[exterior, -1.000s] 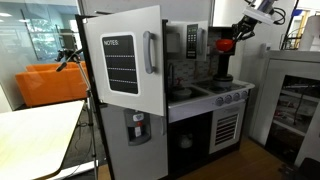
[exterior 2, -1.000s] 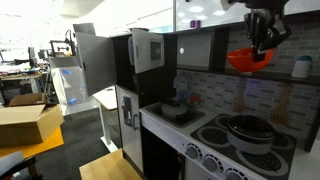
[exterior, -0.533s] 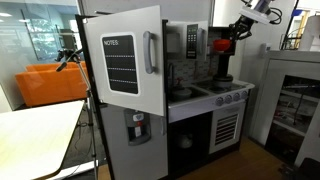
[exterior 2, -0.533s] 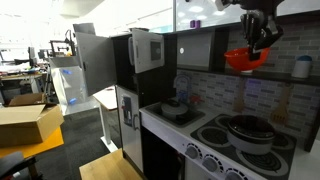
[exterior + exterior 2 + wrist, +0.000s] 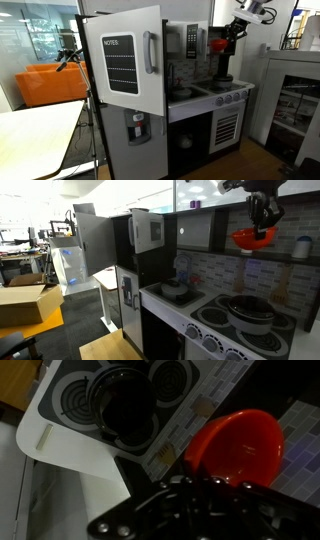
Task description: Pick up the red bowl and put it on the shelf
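Dark pot (image 5: 245, 308) on the stove (image 5: 212, 309), white door (image 5: 150, 100) – NOTES board (image 5: 120, 62), orange couch (image 5: 50, 82), cardboard box (image 5: 22, 302)

- The arm (image 5: 250, 11) came in from high up, wrist bent downward.
- The gripper (image 5: 263, 226) pointed down, its fingers clamped on the rim of the red bowl (image 5: 250, 239).
- In the wrist view, its dark body filled the lower edge.

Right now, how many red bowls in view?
1. The red bowl hangs in the gripper, raised above the stove with its dark pot. Others could be hidden inside the toy kitchen; none shows.
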You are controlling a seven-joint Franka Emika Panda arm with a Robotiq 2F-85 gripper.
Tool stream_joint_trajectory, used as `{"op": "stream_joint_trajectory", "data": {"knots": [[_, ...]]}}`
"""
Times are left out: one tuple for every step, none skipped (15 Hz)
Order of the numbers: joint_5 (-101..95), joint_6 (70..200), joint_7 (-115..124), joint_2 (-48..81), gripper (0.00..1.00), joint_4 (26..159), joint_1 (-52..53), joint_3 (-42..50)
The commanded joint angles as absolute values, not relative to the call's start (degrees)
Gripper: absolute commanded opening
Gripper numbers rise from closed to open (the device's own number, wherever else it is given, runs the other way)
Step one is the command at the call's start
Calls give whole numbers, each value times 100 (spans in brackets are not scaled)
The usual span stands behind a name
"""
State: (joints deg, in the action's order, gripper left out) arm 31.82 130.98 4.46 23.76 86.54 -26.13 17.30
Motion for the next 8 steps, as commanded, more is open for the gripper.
{"op": "stream_joint_trajectory", "data": {"knots": [[3019,13237,768,2751,2,8228,-2747,1634],[3009,13271,847,2854,2,8145,-2774,1631],[3045,13296,879,2950,2,8043,-2826,1607],[3060,13323,924,3041,2,7945,-2870,1589],[3060,13325,967,3129,2,7833,-2912,1576],[3060,13323,1004,3197,2,7721,-2953,1562],[3070,13313,1039,3260,2,7616,-2994,1543],[3084,13301,1063,3330,2,7499,-3042,1515]]}}
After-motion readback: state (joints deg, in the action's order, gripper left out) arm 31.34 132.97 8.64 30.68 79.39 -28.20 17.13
